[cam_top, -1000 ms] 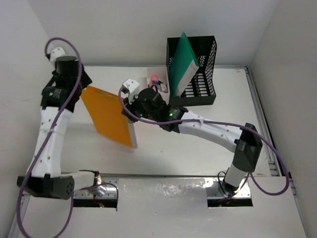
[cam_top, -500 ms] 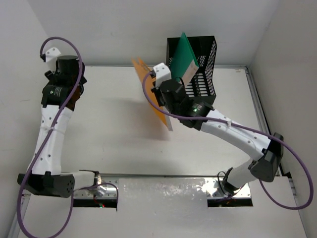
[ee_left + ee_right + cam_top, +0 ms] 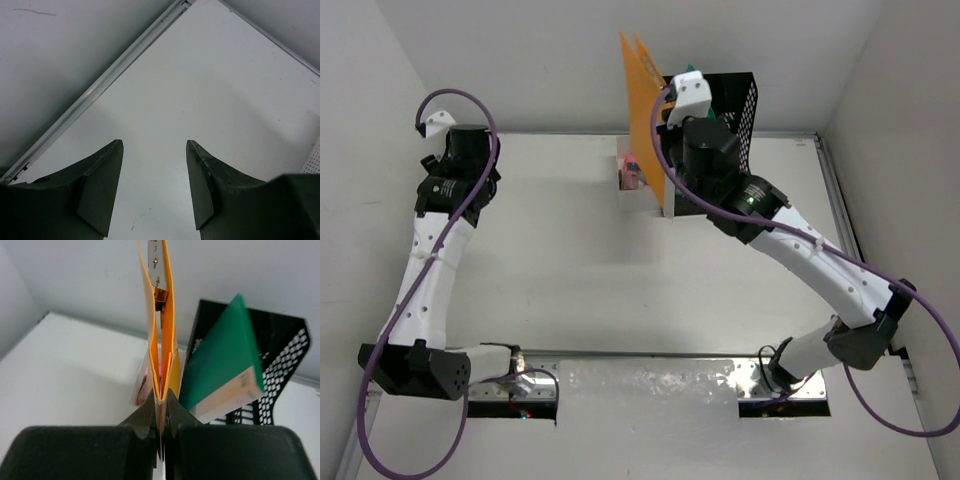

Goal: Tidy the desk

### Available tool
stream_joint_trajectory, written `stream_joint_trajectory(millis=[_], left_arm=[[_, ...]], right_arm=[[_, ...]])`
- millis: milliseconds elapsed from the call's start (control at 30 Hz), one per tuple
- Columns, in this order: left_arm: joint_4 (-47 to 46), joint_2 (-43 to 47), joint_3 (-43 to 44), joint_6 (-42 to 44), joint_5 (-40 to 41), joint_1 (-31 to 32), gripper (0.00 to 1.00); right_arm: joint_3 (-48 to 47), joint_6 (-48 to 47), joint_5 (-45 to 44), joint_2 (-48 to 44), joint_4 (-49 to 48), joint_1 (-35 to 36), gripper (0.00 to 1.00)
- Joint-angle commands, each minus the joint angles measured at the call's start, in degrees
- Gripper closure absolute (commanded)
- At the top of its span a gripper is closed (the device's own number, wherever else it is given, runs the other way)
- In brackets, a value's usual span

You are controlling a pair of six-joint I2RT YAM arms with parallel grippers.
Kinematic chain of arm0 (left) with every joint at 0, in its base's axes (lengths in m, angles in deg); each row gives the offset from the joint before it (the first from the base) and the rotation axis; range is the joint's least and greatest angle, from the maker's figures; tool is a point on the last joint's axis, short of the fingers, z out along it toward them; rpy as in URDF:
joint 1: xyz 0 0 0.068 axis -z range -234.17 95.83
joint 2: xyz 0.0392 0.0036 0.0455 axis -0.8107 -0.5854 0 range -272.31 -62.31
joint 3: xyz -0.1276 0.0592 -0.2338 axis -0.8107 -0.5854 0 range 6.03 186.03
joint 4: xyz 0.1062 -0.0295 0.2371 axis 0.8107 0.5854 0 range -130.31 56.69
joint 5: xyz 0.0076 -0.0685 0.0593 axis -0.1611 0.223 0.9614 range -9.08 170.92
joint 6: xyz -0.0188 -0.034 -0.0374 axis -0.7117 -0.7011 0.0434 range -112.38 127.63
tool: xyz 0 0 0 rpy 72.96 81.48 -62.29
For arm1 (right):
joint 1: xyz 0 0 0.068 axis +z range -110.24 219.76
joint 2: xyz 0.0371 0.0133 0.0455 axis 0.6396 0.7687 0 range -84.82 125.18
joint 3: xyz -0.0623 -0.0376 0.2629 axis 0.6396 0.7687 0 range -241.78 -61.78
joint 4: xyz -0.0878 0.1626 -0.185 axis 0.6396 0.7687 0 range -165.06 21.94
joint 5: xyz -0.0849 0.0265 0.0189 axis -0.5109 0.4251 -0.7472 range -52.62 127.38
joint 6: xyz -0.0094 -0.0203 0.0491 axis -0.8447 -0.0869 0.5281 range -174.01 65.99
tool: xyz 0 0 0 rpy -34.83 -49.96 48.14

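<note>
TOP EXTERNAL VIEW
- Count: two arms are seen, the left arm point(image 3: 420, 270) and the right arm point(image 3: 800, 250); one orange folder point(image 3: 642, 110); one black mesh rack point(image 3: 735, 100); one small white box point(image 3: 632, 178).
- Surface and room: the desk point(image 3: 580, 270) is closed in by plain white walls point(image 3: 540, 60), with thin metal rails point(image 3: 835, 210) along its edges.
- Desk: a flat white rectangle is noted, filling the centre of the frame.
- Folder position: it is held upright at upper centre, just left of the rack.

LEFT WRIST VIEW
- Count: two dark fingers, two rails, two walls.
- Left gripper point(image 3: 152, 145): the fingers are spread apart, nothing between them.
- Desk: bare white surface is seen beyond the fingers, with a rail running from lower left to upper centre.

RIGHT WRIST VIEW
- Count: one orange folder, one green folder point(image 3: 220, 365), one rack.
- Right gripper point(image 3: 160, 401): it is clamped on the orange folder's lower edge.
- Orange folder: it is seen edge-on, the two leaves slightly parted, a metal fastener point(image 3: 160, 294) between them.
- Green folder: it leans in the rack, at right of the frame.
- Desk: white surface is seen at lower left.
</note>
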Motion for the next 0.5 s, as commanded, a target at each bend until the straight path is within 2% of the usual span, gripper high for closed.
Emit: stream_joint_trajectory(millis=[0, 167, 467], left_arm=[[-2.0, 0.5, 0.4, 0.5, -0.7, -0.2, 0.49], [-2.6, 0.1, -0.7, 0.6, -2.2, -0.2, 0.49], [-2.9, -0.1, -1.7, 0.8, -1.8, -0.2, 0.5]], right_arm=[[-2.8, -2.4, -5.5, -2.1, -6.8, -1.3, 1.0], [-0.1, -5.5, -9.6, -2.2, -13.5, -4.1, 1.0], [0.4, -5.4, -10.9, -1.5, -17.8, -8.6, 1.0]])
